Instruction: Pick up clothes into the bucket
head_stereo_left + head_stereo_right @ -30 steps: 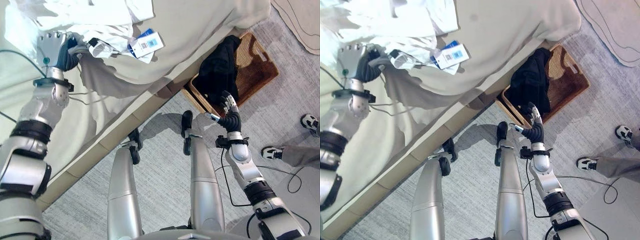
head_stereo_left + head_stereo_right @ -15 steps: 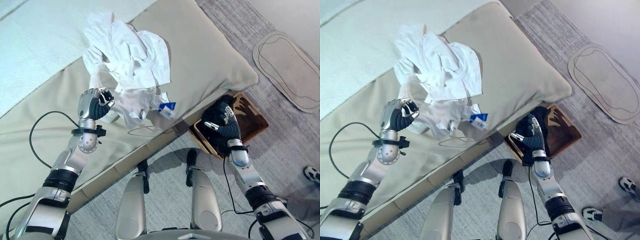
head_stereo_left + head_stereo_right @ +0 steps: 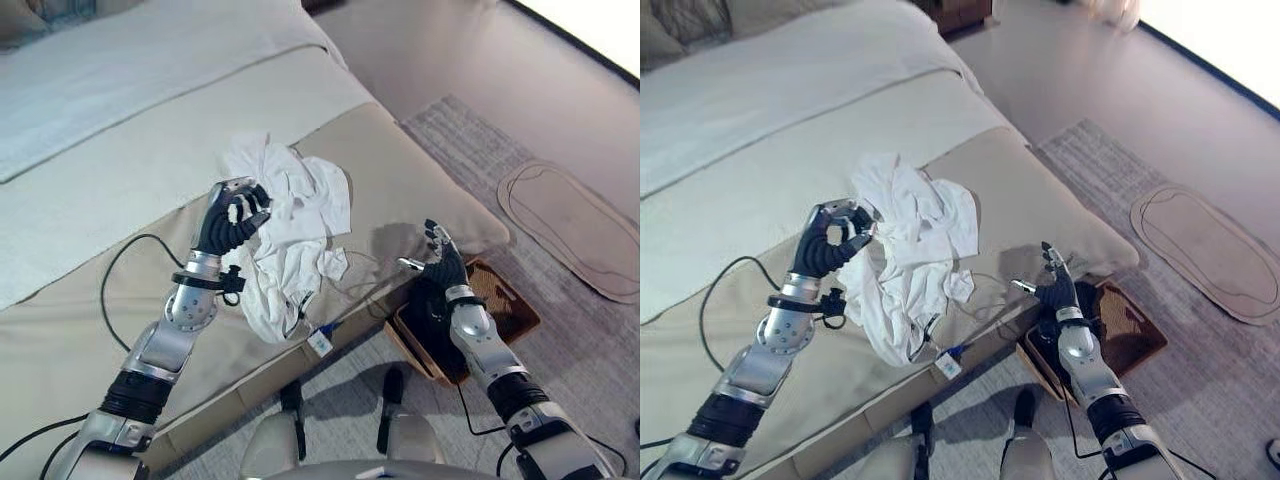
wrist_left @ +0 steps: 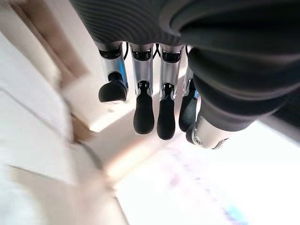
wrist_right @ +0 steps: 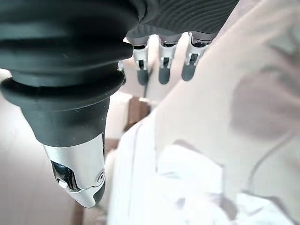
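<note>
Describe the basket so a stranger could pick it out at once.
Start at the beige bed and go to its corner by the grey carpet. The basket stands there on the floor, below the right hand: brown wicker, with a black garment in it.

the bed [image 3: 120,190] carried a beige cover [image 3: 400,190] over its near part and a pale sheet [image 3: 140,70] farther back. a crumpled white garment [image 3: 290,230] lay on the cover near the bed's front edge, its lower part hanging over that edge. a black cable [image 3: 115,270] looped from the robot's left arm above the cover. the floor [image 3: 420,60] ran beside the bed. a grey rug [image 3: 470,140] lay on the floor at the bed's corner, with an oval mat [image 3: 570,230] on its far side. a brown basket [image 3: 505,305] stood on the rug just beside the bed's corner, with dark cloth [image 3: 435,320] inside it.
</note>
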{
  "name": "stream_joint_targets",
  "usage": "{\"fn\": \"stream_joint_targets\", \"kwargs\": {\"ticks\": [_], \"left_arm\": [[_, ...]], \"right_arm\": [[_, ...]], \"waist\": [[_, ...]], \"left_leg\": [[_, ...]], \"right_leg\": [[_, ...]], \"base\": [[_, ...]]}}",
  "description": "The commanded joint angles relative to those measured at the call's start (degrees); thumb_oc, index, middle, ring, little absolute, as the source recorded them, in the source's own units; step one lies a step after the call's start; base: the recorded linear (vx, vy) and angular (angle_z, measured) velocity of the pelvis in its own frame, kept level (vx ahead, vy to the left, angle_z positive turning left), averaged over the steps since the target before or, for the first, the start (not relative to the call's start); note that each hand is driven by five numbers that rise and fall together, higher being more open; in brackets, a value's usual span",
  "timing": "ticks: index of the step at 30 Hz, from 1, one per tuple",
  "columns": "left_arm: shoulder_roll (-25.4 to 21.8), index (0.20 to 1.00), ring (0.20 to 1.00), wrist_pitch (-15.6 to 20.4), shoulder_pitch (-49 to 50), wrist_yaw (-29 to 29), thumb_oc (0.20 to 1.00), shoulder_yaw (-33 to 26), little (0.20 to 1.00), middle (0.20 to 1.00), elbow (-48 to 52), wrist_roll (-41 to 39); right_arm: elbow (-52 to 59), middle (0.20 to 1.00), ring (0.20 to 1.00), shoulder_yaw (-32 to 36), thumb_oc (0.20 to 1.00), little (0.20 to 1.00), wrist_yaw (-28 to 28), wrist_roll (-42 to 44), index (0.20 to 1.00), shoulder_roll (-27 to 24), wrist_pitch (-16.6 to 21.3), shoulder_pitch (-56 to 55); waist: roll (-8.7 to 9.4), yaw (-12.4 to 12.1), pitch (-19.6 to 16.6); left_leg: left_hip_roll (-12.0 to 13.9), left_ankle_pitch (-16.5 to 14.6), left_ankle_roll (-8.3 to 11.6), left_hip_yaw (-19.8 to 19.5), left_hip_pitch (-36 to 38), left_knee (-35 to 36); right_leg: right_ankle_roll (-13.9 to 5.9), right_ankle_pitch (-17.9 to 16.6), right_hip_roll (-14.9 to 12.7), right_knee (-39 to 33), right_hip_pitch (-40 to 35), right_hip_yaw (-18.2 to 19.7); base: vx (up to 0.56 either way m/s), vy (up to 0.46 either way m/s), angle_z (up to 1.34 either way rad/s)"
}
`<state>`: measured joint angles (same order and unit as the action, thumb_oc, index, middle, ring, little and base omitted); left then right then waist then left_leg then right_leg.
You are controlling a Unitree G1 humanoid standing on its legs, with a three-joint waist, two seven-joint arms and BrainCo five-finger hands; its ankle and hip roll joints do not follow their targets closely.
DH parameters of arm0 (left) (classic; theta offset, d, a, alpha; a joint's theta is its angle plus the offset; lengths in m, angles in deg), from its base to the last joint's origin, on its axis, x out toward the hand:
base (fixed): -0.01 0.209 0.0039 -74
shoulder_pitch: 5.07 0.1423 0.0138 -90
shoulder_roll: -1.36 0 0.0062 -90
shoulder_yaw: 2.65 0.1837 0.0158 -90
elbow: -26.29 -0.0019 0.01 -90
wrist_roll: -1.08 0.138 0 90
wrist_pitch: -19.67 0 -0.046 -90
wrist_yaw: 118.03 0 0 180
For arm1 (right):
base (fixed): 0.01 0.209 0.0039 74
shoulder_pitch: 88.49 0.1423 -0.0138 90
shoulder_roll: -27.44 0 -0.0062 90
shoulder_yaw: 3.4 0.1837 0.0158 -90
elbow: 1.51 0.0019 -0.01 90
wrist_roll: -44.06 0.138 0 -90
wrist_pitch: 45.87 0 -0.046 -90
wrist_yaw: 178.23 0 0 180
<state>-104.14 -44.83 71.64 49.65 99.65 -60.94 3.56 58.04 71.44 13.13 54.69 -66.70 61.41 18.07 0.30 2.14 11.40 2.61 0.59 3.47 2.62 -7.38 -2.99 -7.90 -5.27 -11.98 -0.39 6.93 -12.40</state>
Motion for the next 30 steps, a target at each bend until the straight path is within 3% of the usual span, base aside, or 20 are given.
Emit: {"fn": "stream_joint_targets", "kwargs": {"ticks": [1,5,6,7,13,16,20,24,30], "left_arm": [[0.32,0.2,0.2,2.05,-0.24,0.6,0.2,-0.54,0.2,0.2,1.38,-3.0],[1.8,0.2,0.2,-0.31,-1.62,-2.65,0.2,0.13,0.2,0.2,-5.36,3.62],[1.68,0.26,0.26,-1.88,-1.96,-3.9,0.26,0.07,0.26,0.26,-8.35,8.92],[1.78,1.0,1.0,-1.81,-2.07,-4.12,1.0,0.24,1.0,1.0,-8.54,9.13],[1.54,1.0,1.0,-4.56,-1.79,-6.21,1.0,-0.34,1.0,1.0,-16.31,18.56],[1.42,1.0,1.0,-6.3,-4.53,-9.75,1.0,1.73,1.0,1.0,-22.93,23.76],[1.37,1.0,1.0,-10.27,-9.52,-15.28,1.0,4.6,1.0,1.0,-31.94,28.1],[1.42,1.0,1.0,-12.74,-13.2,-18.46,1.0,6.72,1.0,1.0,-37.35,30.93],[0.55,1.0,1.0,-19.15,-22.69,-23.73,1.0,9.22,1.0,1.0,-46.64,32.92]], "right_arm": [[2.59,1.0,1.0,0.23,1.0,1.0,-0.28,-1.19,1.0,0.96,1.57,1.11],[4.02,1.0,1.0,0.87,1.0,1.0,-0.51,-1.18,1.0,1.04,1.43,-1.17],[4.53,1.0,1.0,1.58,1.0,1.0,-0.4,-1.45,1.0,0.91,1.36,-2.41],[4.62,1.0,1.0,1.65,1.0,1.0,-0.4,-1.48,1.0,0.89,1.32,-2.5],[4.22,1.0,1.0,3.53,1.0,1.0,0.48,-2.24,1.0,0.8,1.13,-5.0],[4.71,1.0,1.0,3.32,1.0,1.0,1.05,-2.26,1.0,0.51,1.35,-4.0],[6.7,1.0,1.0,2.5,1.0,1.0,2.87,-1.46,1.0,-0.61,2.18,-1.01],[7.71,1.0,1.0,2.72,1.0,1.0,4.37,-1.67,1.0,-1.46,2.67,0.39],[10.38,1.0,1.0,3.23,1.0,1.0,7.68,-0.63,1.0,-3.41,4.02,3.69]], "waist": [[1.36,-0.73,-2.4],[1.46,-0.37,-2.77],[1.49,-0.07,-2.58],[1.46,-0.11,-2.62],[1.75,0.62,-1.58],[2.12,1.35,0.9],[2.61,2.4,6.91],[3.04,3.21,9.23],[3.61,4.94,12.02]], "left_leg": [[0.73,0.6,0.82,-2.25,-1.38,-0.89],[1.02,0.7,0.9,-2.03,-0.42,0.05],[1.0,0.73,0.84,-1.97,-0.46,0.18],[1.0,0.74,0.84,-1.98,-0.49,0.18],[0.98,0.51,0.6,-1.86,-2.59,-1.05],[0.81,-0.1,0.39,-1.75,-6.04,-4.35],[0.26,-1.3,-0.34,-1.29,-14.49,-12.18],[-0.12,-1.8,-0.45,-1.17,-20.06,-15.86],[0.17,-4.28,-0.77,-0.73,-36.27,-27.16]], "right_leg": [[-4.21,-2.13,-3.37,1.81,0.02,-0.43],[-4.21,-2.0,-3.09,1.09,-0.76,-0.7],[-4.18,-2.11,-2.94,0.93,-0.52,-0.74],[-4.18,-2.11,-2.94,0.92,-0.5,-0.76],[-4.06,-2.52,-2.9,0.99,1.33,-0.27],[-3.89,-2.56,-3.17,2.55,4.34,0.8],[-3.24,-1.99,-3.99,8.81,12.87,3.09],[-3.03,-1.63,-4.31,12.07,18.24,4.31],[-2.65,-0.1,-4.47,21.94,34.25,7.37]], "base": [[0.08,-0.009,0.0],[0.03,-0.01,0.0],[0.0,0.0,0.0],[0.0,0.0,0.0],[-0.02,0.005,-0.01],[-0.19,0.031,-0.01],[-0.21,0.05,-0.1],[-0.14,0.041,-0.02],[-0.15,0.046,-0.05]]}}
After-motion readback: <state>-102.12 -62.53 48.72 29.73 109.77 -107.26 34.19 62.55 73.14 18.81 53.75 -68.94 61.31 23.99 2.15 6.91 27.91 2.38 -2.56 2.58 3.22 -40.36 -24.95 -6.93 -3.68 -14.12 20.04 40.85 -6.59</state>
